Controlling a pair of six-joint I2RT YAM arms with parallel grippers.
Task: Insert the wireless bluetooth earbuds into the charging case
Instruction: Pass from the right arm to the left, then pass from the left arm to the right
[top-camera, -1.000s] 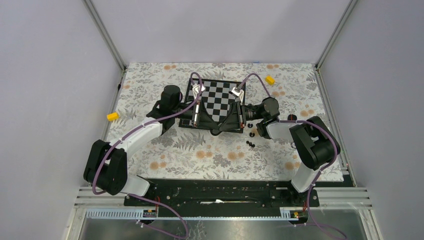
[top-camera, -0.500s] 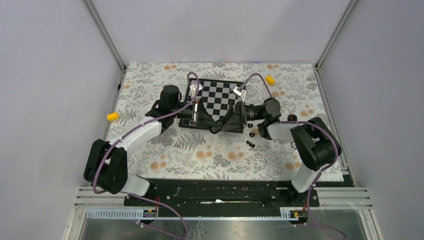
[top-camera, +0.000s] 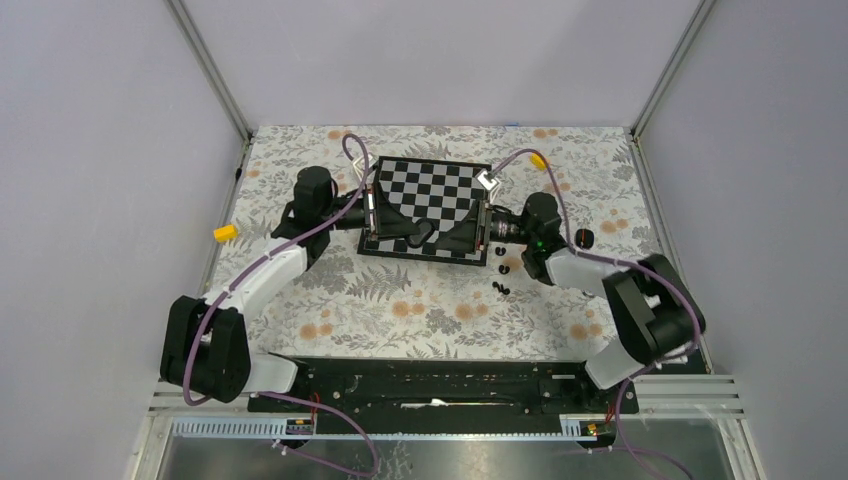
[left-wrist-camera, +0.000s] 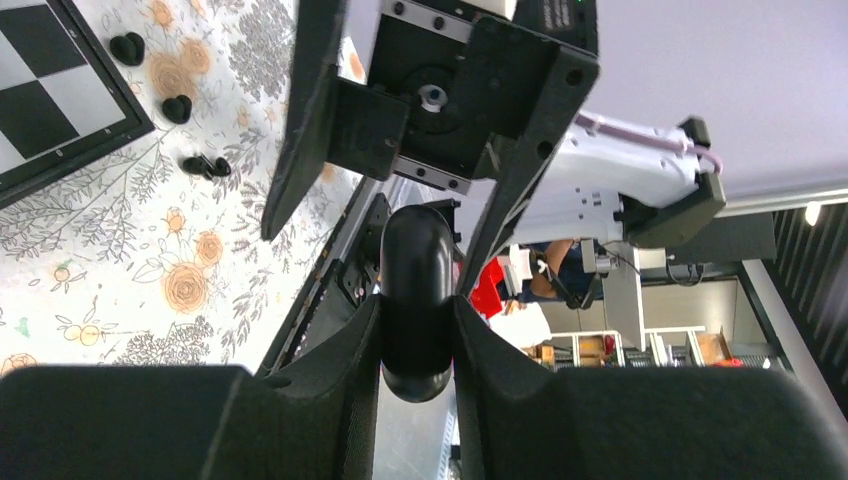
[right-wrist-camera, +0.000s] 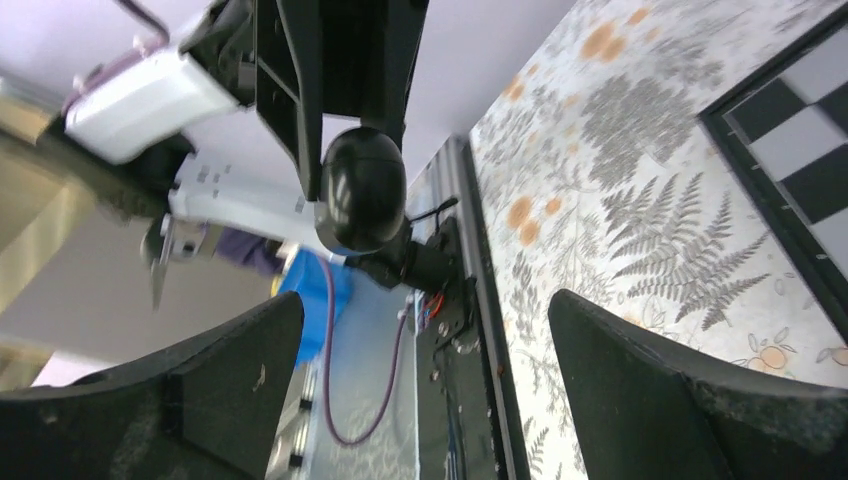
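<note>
Your left tool (left-wrist-camera: 415, 300) is pinching the charging case (left-wrist-camera: 415, 255) in mid-air, and your right tool (right-wrist-camera: 425, 300) faces it, spread wide and empty. Next up, I'd guess, is closing that right tool on the case to take it over from the left.

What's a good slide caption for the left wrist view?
Left gripper clamps the black case, facing the open right gripper.

- our left gripper (left-wrist-camera: 415, 312) with the case (left-wrist-camera: 415, 275) faces the wide right gripper (right-wrist-camera: 425, 305) over the board's (top-camera: 440, 185) near edge.
- buds (top-camera: 503, 268) dot the cloth (top-camera: 400, 310) rightward; nearer us, bare.

left end effector (left-wrist-camera: 417, 310): clamped | right end effector (right-wrist-camera: 422, 305): spread wide
</note>
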